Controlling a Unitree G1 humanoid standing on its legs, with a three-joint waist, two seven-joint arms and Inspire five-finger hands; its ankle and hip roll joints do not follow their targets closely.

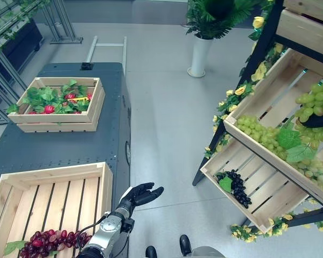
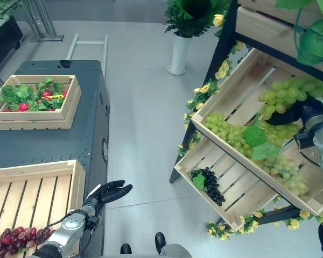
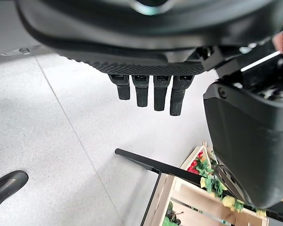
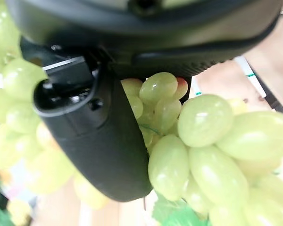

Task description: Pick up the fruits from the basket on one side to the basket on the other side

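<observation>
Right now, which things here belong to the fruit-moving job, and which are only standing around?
Job:
- green grape bunch in the right hand
- shelf crate of green grapes
- wooden crate with red grapes
- left hand, open

Not part:
- crate of leafy greens
- black grapes
- potted plant

5 crates (image 1: 21,183), 2 hands (image 1: 142,194), 1 vase (image 1: 198,56).

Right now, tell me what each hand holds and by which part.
Right hand: bunch of green grapes, gripped at its lower part. Left hand: open, holding nothing.
</observation>
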